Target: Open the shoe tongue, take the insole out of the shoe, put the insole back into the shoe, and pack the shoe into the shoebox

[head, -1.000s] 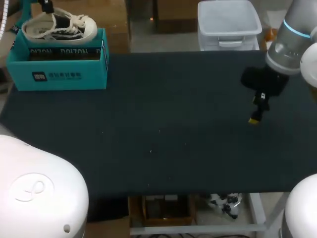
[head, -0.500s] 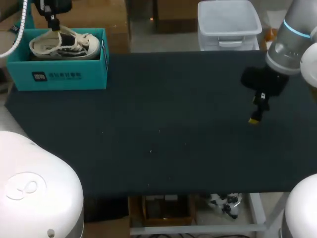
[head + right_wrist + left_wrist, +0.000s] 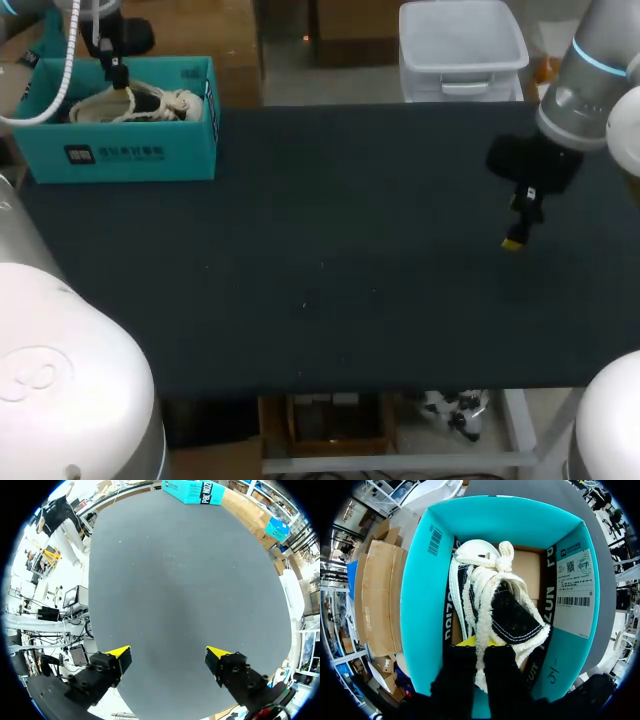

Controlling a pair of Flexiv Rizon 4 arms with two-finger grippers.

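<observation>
— At the far left corner of the dark matte table (image 3: 330, 250), what is sitting there?

— A teal cardboard shoebox (image 3: 120, 150) is standing open by the far edge. A black-and-white canvas shoe (image 3: 140, 103) is lying lengthwise inside it, with its toe pointing toward the box's right end.

— How is the shoe looking?

— In the left wrist view, a white rubber toe cap is showing at the end away from the fingers. Thick cream laces are bunching loosely over the black upper, which is edged with pale stitching. A brown cardboard floor is showing beside it.

— And the left gripper (image 3: 117, 82)?

— It is reaching down into the box at the heel end. Its two black fingers are standing close together, pinching the shoe's pale rim between them, and a sliver of yellow tip is peeking out there.

— What is the right gripper (image 3: 516, 238) doing?

— It is hanging over the right side of the table, well apart from the box. Its yellow-tipped fingers are spread wide above the bare dark surface.

— And the surface itself?

— The tabletop is lying flat and dark grey, running from the right gripper across to the box.
</observation>
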